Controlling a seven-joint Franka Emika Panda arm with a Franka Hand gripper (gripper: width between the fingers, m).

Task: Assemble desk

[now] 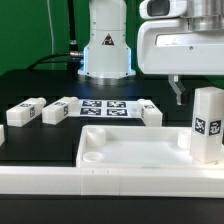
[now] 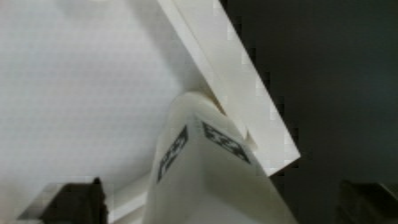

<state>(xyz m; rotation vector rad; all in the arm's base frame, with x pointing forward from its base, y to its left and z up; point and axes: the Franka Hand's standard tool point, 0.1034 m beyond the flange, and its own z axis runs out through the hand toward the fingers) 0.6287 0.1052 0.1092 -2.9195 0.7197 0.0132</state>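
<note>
Nearest to me in the exterior view, the long white border rail (image 1: 110,186) runs across the front of the black table (image 1: 40,85). Just behind it lies the white plastic tray-like tabletop (image 1: 125,150) (image 2: 80,90), rim upward. At its right end a white square-section leg (image 1: 207,125) (image 2: 217,165) stands upright and shows a black-and-white tag on its near face. The two-finger gripper (image 1: 179,96) (image 2: 217,208) hangs above the tabletop's far right part, its fingertips down around the leg's upper end. In the exterior view it sits right over the standing leg. Through the wrist view I see both dark fingertips (image 2: 75,205) spread wide. The tagged top of the leg rises in the space between them and touches neither, so the hand is well open and has hold of nothing. Farther back, three more white legs lie flat on the table. Two are at the left (image 1: 27,112) (image 1: 61,110) and one is at the right (image 1: 150,112), with the marker board (image 1: 108,107) between them. The white robot base (image 1: 105,50) is farthest of all.
</note>
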